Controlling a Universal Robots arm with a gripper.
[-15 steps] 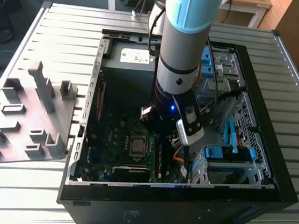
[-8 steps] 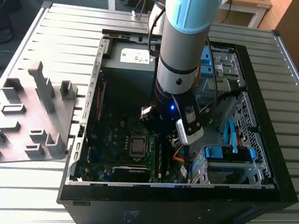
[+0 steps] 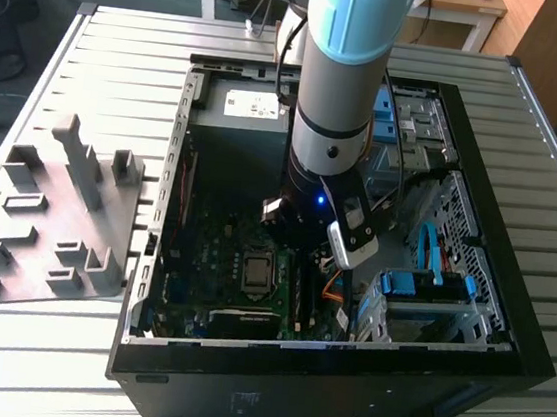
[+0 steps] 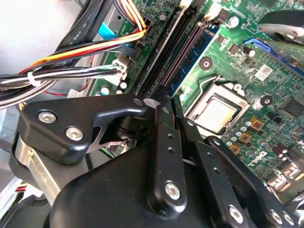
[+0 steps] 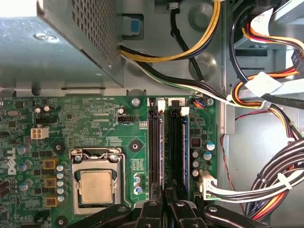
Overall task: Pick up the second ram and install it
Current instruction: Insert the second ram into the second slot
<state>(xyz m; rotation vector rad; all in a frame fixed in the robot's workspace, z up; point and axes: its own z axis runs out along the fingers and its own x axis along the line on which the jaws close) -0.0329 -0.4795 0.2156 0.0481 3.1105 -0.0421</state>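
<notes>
My black two-fingered hand (image 5: 167,209) sits closed over the upright blue memory stick (image 5: 176,142), seated in a black slot at centre frame beside the silver square processor (image 5: 96,186).

Exterior view: high and set back, looking down on the ribbed worktop (image 3: 530,116), the open computer case (image 3: 459,390) and the arm above it.
First wrist view: close, facing straight down onto the motherboard (image 5: 85,123).
Second wrist view: very close, slanting past the pincer (image 4: 166,102).
Shared: both wrist views show the processor socket (image 5: 96,185) (image 4: 216,114), memory slots (image 5: 168,142) and cable bundles.
</notes>
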